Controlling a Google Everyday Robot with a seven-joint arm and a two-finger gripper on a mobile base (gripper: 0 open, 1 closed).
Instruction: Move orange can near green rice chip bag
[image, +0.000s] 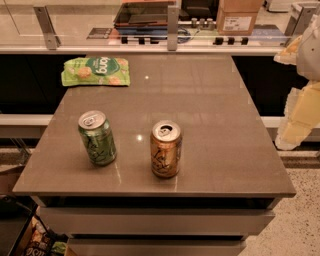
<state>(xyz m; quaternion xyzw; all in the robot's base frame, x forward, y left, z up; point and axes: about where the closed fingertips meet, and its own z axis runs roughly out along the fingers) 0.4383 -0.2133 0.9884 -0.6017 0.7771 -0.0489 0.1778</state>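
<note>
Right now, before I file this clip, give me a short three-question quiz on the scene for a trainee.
1. True or false: the orange-brown aluminium drink can touches the green patterned aluminium can on the grey table.
2. Multiple choice: seen from the camera, the flat light green rice chip bag lies at the table's A) far left corner, B) near right corner, C) centre.
3. Fill in: the robot's tool hangs beyond the table's ____ edge, as the picture shows it.

Key: 1 false, the two cans stand upright and apart; 2 A; 3 right.
</note>
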